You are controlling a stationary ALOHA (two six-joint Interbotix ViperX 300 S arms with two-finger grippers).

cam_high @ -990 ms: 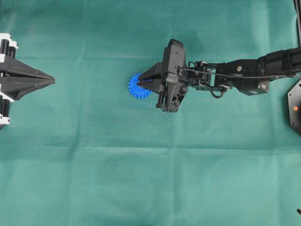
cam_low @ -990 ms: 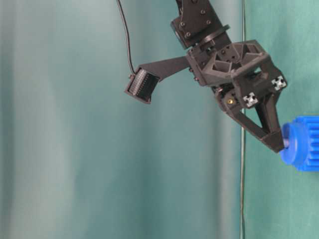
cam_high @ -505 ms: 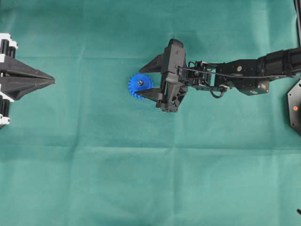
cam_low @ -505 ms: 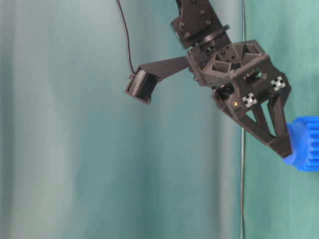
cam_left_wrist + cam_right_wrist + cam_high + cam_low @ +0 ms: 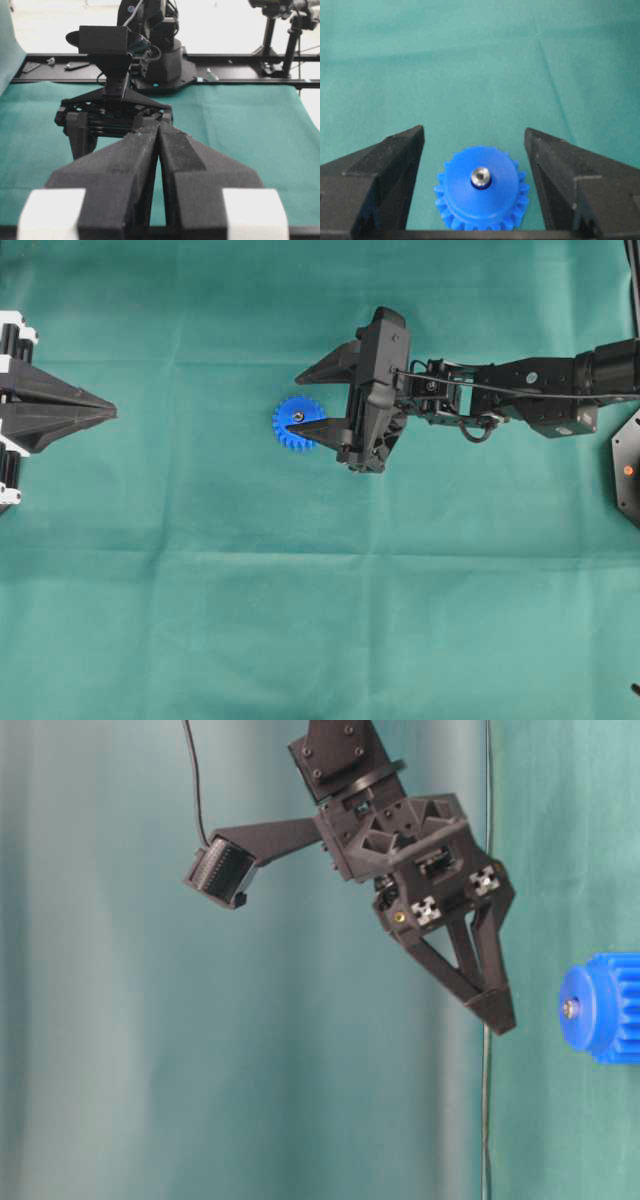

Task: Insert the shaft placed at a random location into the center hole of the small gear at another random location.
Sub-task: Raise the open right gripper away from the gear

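Note:
The small blue gear (image 5: 297, 424) lies flat on the green cloth, hub upward. The silver shaft (image 5: 298, 417) stands in the center hole (image 5: 481, 186); its end shows just above the hub (image 5: 480, 176). My right gripper (image 5: 294, 403) is open and empty, its fingers spread to either side of the gear and apart from it (image 5: 474, 131). In the table-level view it (image 5: 492, 1008) hangs clear of the gear (image 5: 605, 1008) and the shaft (image 5: 570, 1008). My left gripper (image 5: 112, 412) is shut and empty at the far left (image 5: 159, 125).
Green cloth (image 5: 320, 620) covers the whole table. The right arm (image 5: 520, 395) stretches in from the right edge. A black mount (image 5: 628, 468) sits at the right edge. The right arm's base and a black rail (image 5: 230, 75) show beyond the cloth.
My right gripper has opened, let go of the shaft and drawn back up and away from the gear. The shaft stays in the hub. The left arm has not moved.

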